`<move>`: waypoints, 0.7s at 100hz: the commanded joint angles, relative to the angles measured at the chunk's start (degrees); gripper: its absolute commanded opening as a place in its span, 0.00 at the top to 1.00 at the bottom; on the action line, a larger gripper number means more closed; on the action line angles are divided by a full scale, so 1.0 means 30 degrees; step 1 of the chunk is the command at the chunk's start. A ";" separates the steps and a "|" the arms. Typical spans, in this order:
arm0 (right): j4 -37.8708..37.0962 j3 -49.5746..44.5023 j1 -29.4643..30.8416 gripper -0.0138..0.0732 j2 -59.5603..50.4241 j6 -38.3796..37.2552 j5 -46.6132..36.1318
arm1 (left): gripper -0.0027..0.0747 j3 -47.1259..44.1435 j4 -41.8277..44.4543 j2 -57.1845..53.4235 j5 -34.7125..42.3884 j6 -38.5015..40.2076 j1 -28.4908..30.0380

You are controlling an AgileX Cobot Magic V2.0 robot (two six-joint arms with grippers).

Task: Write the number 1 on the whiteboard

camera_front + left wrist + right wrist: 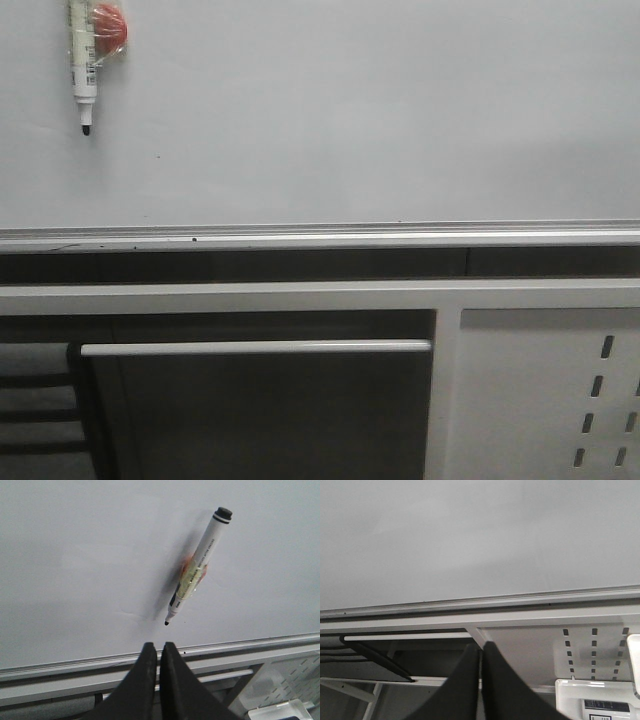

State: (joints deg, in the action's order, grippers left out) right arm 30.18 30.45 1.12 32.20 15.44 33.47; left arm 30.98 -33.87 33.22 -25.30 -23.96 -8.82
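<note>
Board: the large smooth pale grey-white whiteboard (380, 110) fills the upper half of the front view; its face is bare apart from the marker and a few tiny dark specks.
Lower edge: a silver aluminium rail (330, 236) runs the full width along the board's bottom; below it lie a dark gap and a white horizontal frame bar (300, 297).
Under the frame: a white rod-like handle (255, 347) crosses a dark recess on the left, and a white perforated metal panel (550, 400) with slanted slots stands on the right.
Open room: the board surface to the right of the marker and down to the rail is unbroken flat area.
Marker: a white-barrelled whiteboard marker with a black tip (83, 60) sits at the upper left of the board, fixed to a round red-orange magnet (108, 27) under clear wrap.
Marker axis: near-vertical in the front view, tip pointing down toward the rail, upper end cut off by the picture edge; in the left wrist view the tip stands clear above the rail.
Number 1: no ink stroke shows on the board in any view.
Left gripper (159, 647): black fingers pressed together with only a hairline between them, holding nothing, below the marker tip and apart from it.
Right gripper (481, 647): black fingers likewise together, holding nothing, set before the frame bar and perforated panel.
</note>
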 commanded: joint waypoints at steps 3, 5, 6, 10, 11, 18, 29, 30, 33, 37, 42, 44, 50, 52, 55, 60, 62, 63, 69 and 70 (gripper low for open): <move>0.0849 0.0811 -0.0219 0.65 0.0329 0.0811 -0.0764 | 0.91 0.0867 -0.2394 0.1481 0.0910 -0.1872 -0.0375; 0.0881 0.0811 -0.0219 0.59 0.0329 0.0811 -0.0764 | 0.88 0.0867 -0.2768 0.1739 0.0910 -0.2175 -0.0449; 0.0881 0.0811 -0.0219 0.57 0.0329 0.0811 -0.0764 | 0.86 0.0867 -0.2894 0.1909 0.0910 -0.2296 -0.0454; 0.0881 0.0811 -0.0219 0.46 0.0329 0.0811 -0.0798 | 0.79 0.0867 -0.3770 0.2337 0.0910 -0.3058 -0.0631; 0.0881 0.0811 -0.0219 0.43 0.0329 0.0811 -0.0798 | 0.77 0.0867 -0.4057 0.2502 0.0910 -0.3323 -0.0648; 0.0881 0.0811 -0.0219 0.35 0.0329 0.1026 -0.0844 | 0.62 0.0867 -0.5422 0.3205 0.1004 -0.4526 -0.0875; 0.0881 0.0811 -0.0219 0.35 0.0329 0.1239 -0.0806 | 0.40 0.0867 -0.7761 0.4346 0.1695 -0.6711 -0.1448; 0.0881 0.0811 -0.0219 0.35 0.0329 0.1239 -0.0806 | 0.40 0.0867 -0.8068 0.4404 0.1775 -0.6863 -0.1531; 0.0881 0.0811 -0.0219 0.35 0.0329 0.1239 -0.0806 | 0.39 0.0901 -0.8682 0.4673 0.2128 -0.7513 -0.1699; 0.0881 0.0811 -0.0219 0.35 0.0329 0.1239 -0.0806 | 0.39 0.0899 -0.9558 0.4957 0.2581 -0.8496 -0.1987; 0.0881 0.0811 -0.0219 0.35 0.0329 0.1239 -0.0806 | 0.40 0.0938 -1.0370 0.5329 0.3202 -0.9675 -0.2384; 0.0881 0.0811 -0.0219 0.35 0.0329 0.1239 -0.0806 | 0.40 0.0981 -1.0628 0.5495 0.3472 -1.0072 -0.2572; 0.0881 0.0811 -0.0219 0.35 0.0329 0.1239 -0.0806 | 0.40 0.1169 -1.1112 0.6021 0.4379 -1.0901 -0.3202; 0.0881 0.0811 -0.0219 0.35 0.0329 0.1239 -0.0806 | 0.40 0.1240 -1.1113 0.6129 0.4573 -1.0991 -0.3355; 0.0881 0.0811 -0.0219 0.35 0.0329 0.1239 -0.0806 | 0.40 0.1329 -1.1113 0.6331 0.4979 -1.1161 -0.3670; 0.0881 0.0811 -0.0219 0.35 0.0329 0.1239 -0.0806 | 0.40 0.1599 -1.1113 0.6708 0.5704 -1.1480 -0.4245; 0.0881 0.0811 -0.0219 0.35 0.0329 0.1239 -0.0806 | 0.40 0.1716 -1.1113 0.6885 0.6059 -1.1565 -0.4495; 0.0881 0.0811 -0.0219 0.35 0.0329 0.1239 -0.0806 | 0.40 0.1796 -1.1113 0.6944 0.6182 -1.1556 -0.4660; 0.0881 0.0811 -0.0219 0.35 0.0329 0.1239 -0.0806 | 0.40 0.2140 -1.1066 0.7443 0.7338 -1.1878 -0.5275; 0.0881 0.0811 -0.0219 0.35 0.0329 0.1239 -0.0806 | 0.40 0.2234 -1.1072 0.7493 0.7465 -1.1901 -0.5414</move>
State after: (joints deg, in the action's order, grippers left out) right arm 31.53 30.80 0.60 32.69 18.43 34.06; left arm 34.24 -65.63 54.48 -8.62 -57.97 -22.44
